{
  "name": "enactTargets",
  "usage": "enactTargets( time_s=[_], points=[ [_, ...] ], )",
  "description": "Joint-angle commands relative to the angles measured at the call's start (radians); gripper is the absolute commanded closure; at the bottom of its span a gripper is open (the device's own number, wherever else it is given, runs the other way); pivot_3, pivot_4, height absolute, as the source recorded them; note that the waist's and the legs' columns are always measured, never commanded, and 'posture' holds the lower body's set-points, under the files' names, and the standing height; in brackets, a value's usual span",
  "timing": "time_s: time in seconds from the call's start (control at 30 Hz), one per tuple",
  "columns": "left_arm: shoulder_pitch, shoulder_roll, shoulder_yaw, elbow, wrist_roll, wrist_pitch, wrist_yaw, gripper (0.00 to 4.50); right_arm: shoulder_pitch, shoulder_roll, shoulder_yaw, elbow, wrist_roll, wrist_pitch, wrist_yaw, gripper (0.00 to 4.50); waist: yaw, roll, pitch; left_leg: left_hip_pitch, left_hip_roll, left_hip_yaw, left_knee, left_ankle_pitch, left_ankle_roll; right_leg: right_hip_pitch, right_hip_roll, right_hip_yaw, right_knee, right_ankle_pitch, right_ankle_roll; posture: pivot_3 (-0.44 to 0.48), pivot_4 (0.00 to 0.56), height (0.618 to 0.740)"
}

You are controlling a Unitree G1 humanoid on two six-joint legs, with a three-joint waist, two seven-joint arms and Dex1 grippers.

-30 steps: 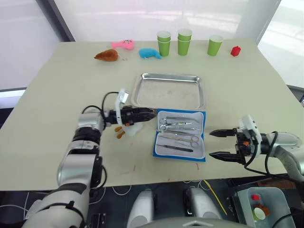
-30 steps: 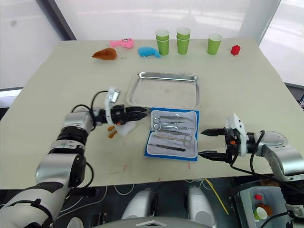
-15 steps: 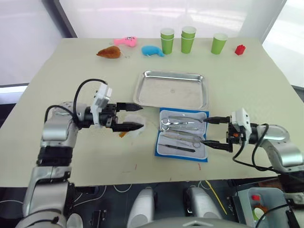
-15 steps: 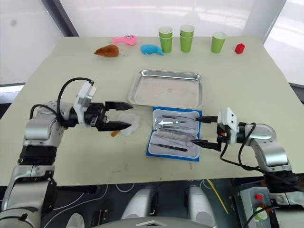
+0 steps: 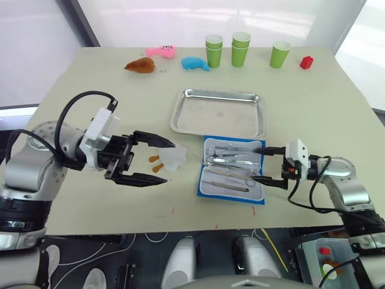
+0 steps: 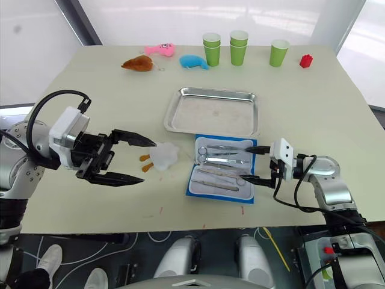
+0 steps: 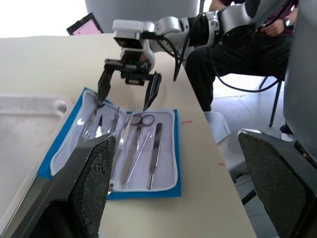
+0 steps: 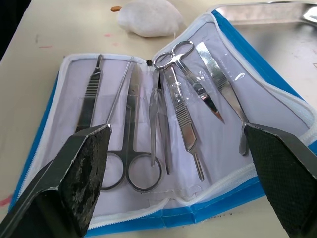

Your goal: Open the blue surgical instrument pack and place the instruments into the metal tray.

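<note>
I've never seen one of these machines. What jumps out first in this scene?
The blue surgical instrument pack lies open near the table's front edge, silver instruments lined up in it, with the open right gripper at its right edge. Just behind it sits the bare metal tray. The left gripper gapes wide beside a white plush toy.
</note>
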Motion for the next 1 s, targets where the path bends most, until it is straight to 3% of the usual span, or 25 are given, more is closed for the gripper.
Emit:
enactTargets(
  time_s=[0.03, 0.6, 0.77, 1.0],
  points=[
    [0.018, 0.008, 0.005, -0.022, -0.009, -0.012, -0.052, 0.3, -0.022, 0.01, 0.018, 0.041, -0.027, -0.055, 0.01, 0.06, -0.001, 0.0, 0.0, 0.0, 0.0, 0.0, 0.0, 0.0, 0.0, 0.0, 0.0, 0.0, 0.0, 0.0, 0.0, 0.0, 0.15, 0.74],
    [0.046, -0.073, 0.013, 0.049, 0.046, -0.025, -0.019, 0.3, -0.073, 0.021, 0.111, 0.245, -0.131, -0.027, 0.026, 0.06, 0.0, -0.001, 0.0, 0.002, 0.0, 0.001, 0.0, 0.0, 0.0, 0.0, 0.001, 0.001, 0.001, 0.0, 0.0, 0.0, 0.15, 0.74],
    [-0.051, -0.169, -0.024, 0.153, 0.114, -0.057, 0.029, 0.3, -0.07, 0.034, 0.12, 0.254, -0.12, 0.007, 0.031, 0.06, 0.003, -0.002, -0.001, 0.002, 0.0, 0.001, 0.001, 0.0, 0.0, 0.001, 0.001, 0.001, 0.001, 0.0, 0.0, 0.0, 0.15, 0.74],
    [-0.201, -0.285, -0.095, 0.336, 0.236, -0.131, 0.001, 0.3, -0.074, 0.062, 0.119, 0.338, -0.136, -0.063, 0.038, 0.06, -0.005, -0.004, -0.003, 0.003, 0.0, 0.001, 0.001, 0.0, 0.0, 0.001, 0.001, 0.002, 0.001, 0.0, 0.0, 0.0, 0.15, 0.74]
  ],
)
